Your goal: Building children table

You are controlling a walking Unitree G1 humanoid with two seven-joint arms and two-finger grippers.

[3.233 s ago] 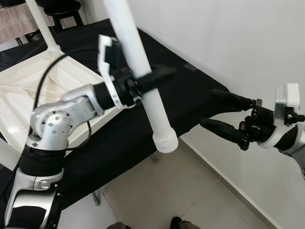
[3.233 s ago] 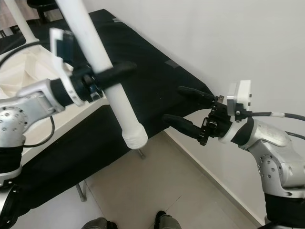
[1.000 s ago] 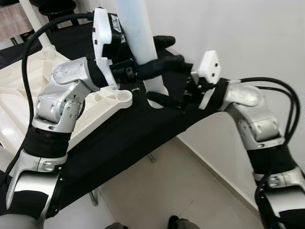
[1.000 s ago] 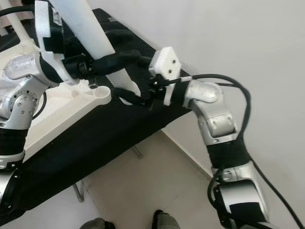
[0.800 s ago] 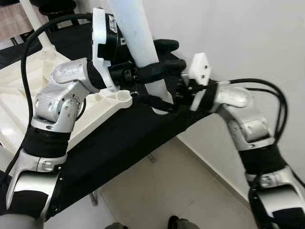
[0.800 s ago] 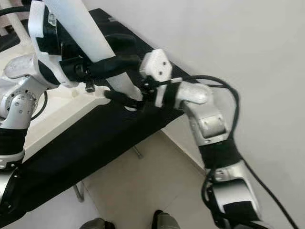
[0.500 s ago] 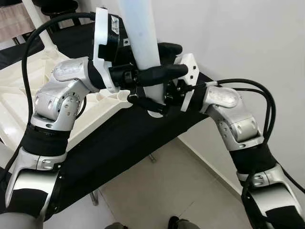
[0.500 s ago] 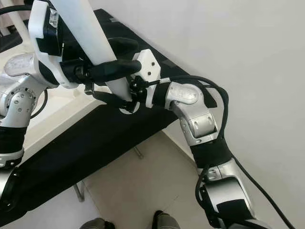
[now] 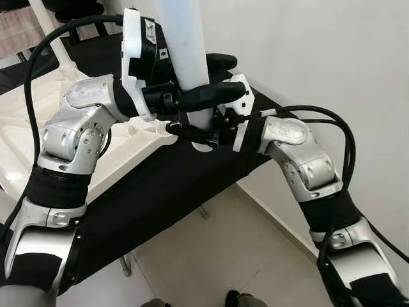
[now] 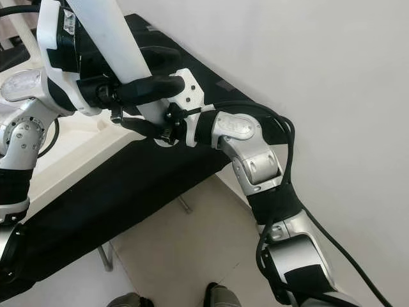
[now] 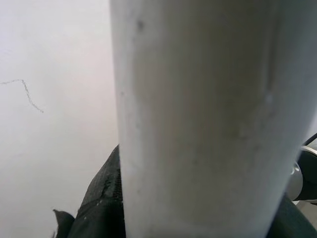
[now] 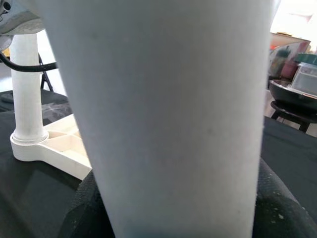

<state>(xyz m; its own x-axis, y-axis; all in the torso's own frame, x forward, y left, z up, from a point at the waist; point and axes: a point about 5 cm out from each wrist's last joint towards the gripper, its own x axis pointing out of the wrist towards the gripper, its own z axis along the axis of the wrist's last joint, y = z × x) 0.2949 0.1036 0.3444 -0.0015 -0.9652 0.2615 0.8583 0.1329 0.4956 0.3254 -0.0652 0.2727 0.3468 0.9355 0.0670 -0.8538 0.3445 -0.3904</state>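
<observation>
A white table leg (image 9: 185, 45) stands nearly upright, and my left gripper (image 9: 220, 78) is shut on its middle. My right gripper (image 10: 150, 125) reaches in from the right and is shut on the leg just above its lower end. One of its fingers (image 9: 185, 131) crosses the front of the leg. That lower end hovers over the black cloth beside the corner of the upside-down white tabletop (image 9: 25, 128). Close up, the leg (image 11: 198, 124) sits between the left fingers, and the same leg (image 12: 173, 124) sits between the right fingers.
The tabletop lies on a black-covered table (image 9: 160, 185) against a white wall (image 9: 319, 51). Another white leg (image 9: 54, 32) stands fitted at a far corner, also seen as the fitted leg (image 12: 25, 89). A dark stool (image 9: 77, 9) stands behind. Tiled floor (image 9: 223, 256) lies below.
My right arm swung in from the right and its fingers went around the leg's lower end. The leg moved from a slant off the table edge to nearly upright by the tabletop corner.
</observation>
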